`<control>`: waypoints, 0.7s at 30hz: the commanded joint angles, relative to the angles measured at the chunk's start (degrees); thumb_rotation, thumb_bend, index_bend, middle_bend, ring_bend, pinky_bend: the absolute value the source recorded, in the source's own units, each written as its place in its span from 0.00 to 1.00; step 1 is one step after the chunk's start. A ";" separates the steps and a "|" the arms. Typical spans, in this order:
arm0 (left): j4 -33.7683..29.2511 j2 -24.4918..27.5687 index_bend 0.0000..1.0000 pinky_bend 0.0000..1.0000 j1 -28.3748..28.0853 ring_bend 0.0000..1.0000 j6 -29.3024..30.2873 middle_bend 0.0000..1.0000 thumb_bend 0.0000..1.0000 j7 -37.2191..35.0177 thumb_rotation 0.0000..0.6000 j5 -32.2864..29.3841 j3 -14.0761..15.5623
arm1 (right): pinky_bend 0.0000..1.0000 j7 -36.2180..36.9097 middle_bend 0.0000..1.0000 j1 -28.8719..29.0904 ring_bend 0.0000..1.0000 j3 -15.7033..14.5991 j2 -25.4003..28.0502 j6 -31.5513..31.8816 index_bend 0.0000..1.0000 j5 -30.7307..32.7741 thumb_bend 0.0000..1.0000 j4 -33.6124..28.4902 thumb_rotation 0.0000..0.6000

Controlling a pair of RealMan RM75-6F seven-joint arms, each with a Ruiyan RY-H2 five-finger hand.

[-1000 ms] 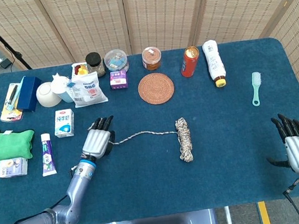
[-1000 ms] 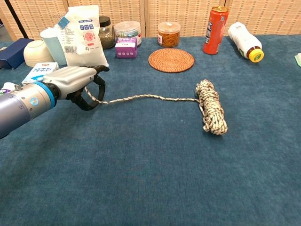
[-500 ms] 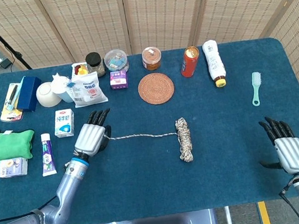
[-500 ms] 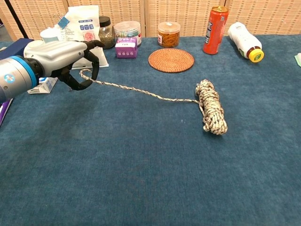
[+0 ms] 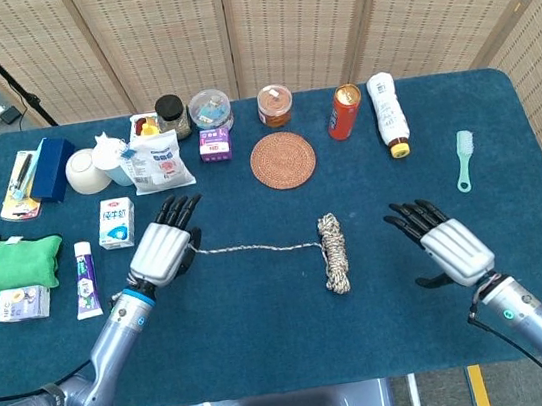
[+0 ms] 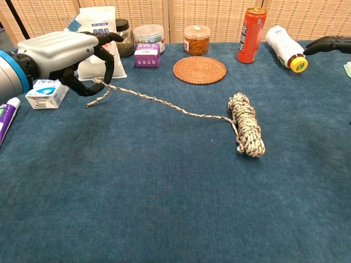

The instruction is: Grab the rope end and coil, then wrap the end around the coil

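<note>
1. Right hand (image 5: 449, 246) has advanced toward the coil (image 5: 334, 253) since the earlier frame; fingers spread, empty.
2. Left hand (image 6: 68, 52) pinches the rope end (image 6: 97, 92), lifted off the surface (image 6: 164, 197).
3. Coil lies mid-surface.
4. Chest view shows only the right hand's fingertips (image 6: 329, 44).

The blue surface (image 5: 269, 334) lies bare all around the rope coil (image 5: 333, 252), so the right robot hand (image 5: 451, 248) has open room to reach it. Jars, a can (image 5: 343, 112) and a round mat (image 5: 282, 160) stand behind the coil, near the back edge.
</note>
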 commanded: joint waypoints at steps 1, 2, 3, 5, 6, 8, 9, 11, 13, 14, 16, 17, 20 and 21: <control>-0.54 -0.09 0.60 0.00 -0.03 0.00 0.05 0.00 0.43 0.75 1.00 0.42 0.58 | 0.00 1.44 0.00 5.69 0.00 0.28 -2.00 -4.05 0.00 -3.88 0.00 3.35 1.00; -0.64 -0.20 0.60 0.00 -0.07 0.00 0.03 0.00 0.43 0.94 1.00 0.43 0.68 | 0.00 1.24 0.00 6.65 0.00 0.16 -2.33 -4.63 0.00 -4.50 0.00 3.63 1.00; -0.76 -0.34 0.60 0.00 -0.13 0.00 0.03 0.00 0.43 1.19 1.00 0.46 0.78 | 0.00 0.64 0.00 7.84 0.00 0.02 -2.67 -5.32 0.00 -5.30 0.00 3.75 1.00; -0.99 -0.53 0.60 0.00 -0.20 0.00 0.00 0.00 0.43 1.36 1.00 0.36 0.82 | 0.00 -0.94 0.00 9.61 0.00 -0.09 -3.20 -6.58 0.00 -6.26 0.00 3.70 1.00; -1.13 -0.59 0.60 0.00 -0.21 0.00 0.00 0.00 0.43 1.41 1.00 0.29 0.83 | 0.00 -1.73 0.00 10.41 0.00 -0.12 -3.40 -7.36 0.00 -6.44 0.00 3.57 1.00; -1.54 -0.68 0.60 0.00 -0.25 0.00 0.10 0.00 0.43 1.52 1.00 0.24 0.82 | 0.00 -2.87 0.00 12.63 0.00 -0.14 -4.12 -9.63 0.00 -6.53 0.00 3.17 1.00; -1.76 -0.70 0.60 0.00 -0.25 0.00 0.16 0.00 0.43 1.51 1.00 0.31 0.86 | 0.00 -3.18 0.00 13.61 0.00 -0.12 -4.54 -10.76 0.00 -6.45 0.00 3.15 1.00; -2.08 -0.68 0.60 0.00 -0.22 0.00 0.22 0.00 0.43 1.46 1.00 0.37 0.94 | 0.00 -3.66 0.00 14.79 0.00 -0.09 -5.06 -12.15 0.00 -6.05 0.00 3.27 1.00; -2.40 -0.67 0.60 0.00 -0.21 0.00 0.27 0.00 0.43 1.44 1.00 0.47 1.01 | 0.00 -4.39 0.00 15.98 0.00 -0.01 -5.78 -13.59 0.00 -5.59 0.00 3.62 1.00; -2.55 -0.67 0.60 0.00 -0.22 0.00 0.32 0.00 0.43 1.48 1.00 0.54 1.06 | 0.00 -4.85 0.00 16.63 0.00 0.06 -6.28 -14.40 0.00 -5.23 0.00 3.88 1.00; -2.82 -0.68 0.60 0.00 -0.26 0.00 0.30 0.00 0.43 1.57 1.00 0.60 1.12 | 0.00 -5.64 0.00 17.67 0.00 0.20 -7.16 -15.71 0.00 -4.54 0.00 4.40 1.00; -2.99 -0.68 0.60 0.00 -0.30 0.00 0.27 0.00 0.43 1.59 1.00 0.62 1.13 | 0.00 -6.16 0.00 18.28 0.00 0.30 -7.68 -16.49 0.00 -4.12 0.00 4.73 1.00; -3.26 -0.77 0.60 0.00 -0.39 0.00 0.30 0.00 0.43 1.71 1.00 0.69 1.14 | 0.00 -7.64 0.00 19.85 0.00 0.58 -9.00 -18.33 0.00 -3.10 0.00 5.86 1.00; -3.39 -0.79 0.60 0.00 -0.42 0.00 0.26 0.00 0.43 1.69 1.00 0.68 1.16 | 0.00 -7.91 0.00 20.88 0.00 1.03 -9.67 -19.39 0.00 -2.55 0.00 6.64 1.00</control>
